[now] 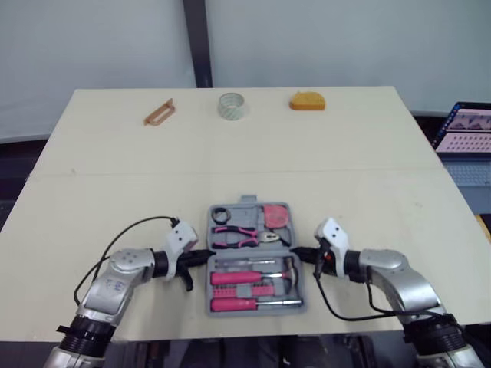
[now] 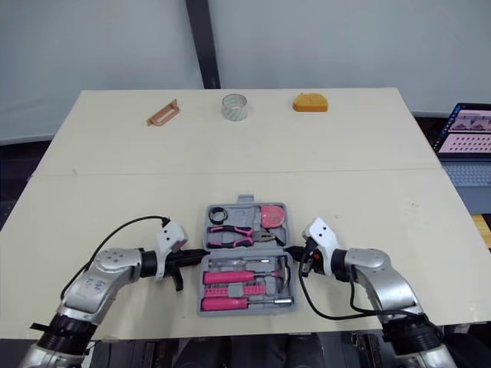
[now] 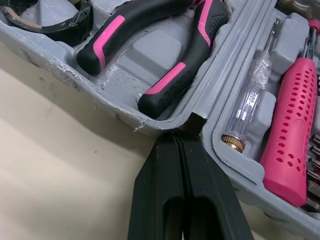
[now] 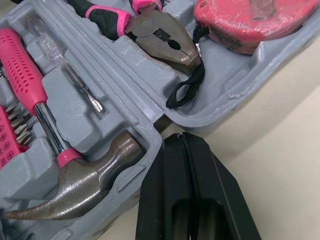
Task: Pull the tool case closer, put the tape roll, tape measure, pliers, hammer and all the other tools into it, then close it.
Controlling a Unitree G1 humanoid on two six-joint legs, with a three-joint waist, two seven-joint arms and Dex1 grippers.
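Flanking tool case (image 1: 247, 202), left claw (image 1: 205, 254), right claw (image 1: 299, 251) both closed, right wrist shows hammer (image 4: 85, 185)

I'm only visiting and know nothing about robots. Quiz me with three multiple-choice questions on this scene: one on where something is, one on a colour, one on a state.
1. Where is the case?
A) on the floor
B) between the left end effector and the right end effector
C) on a shelf

2. What colour is the handle of the hammer?
A) blue
B) yellow
C) pink

3. What state is the case in?
A) open
B) shut
C) upside down

Answers:
1. B, an end effector meets it on each side.
2. C, the grip is pink below a steel head.
3. A, both halves lie flat with the inside showing.
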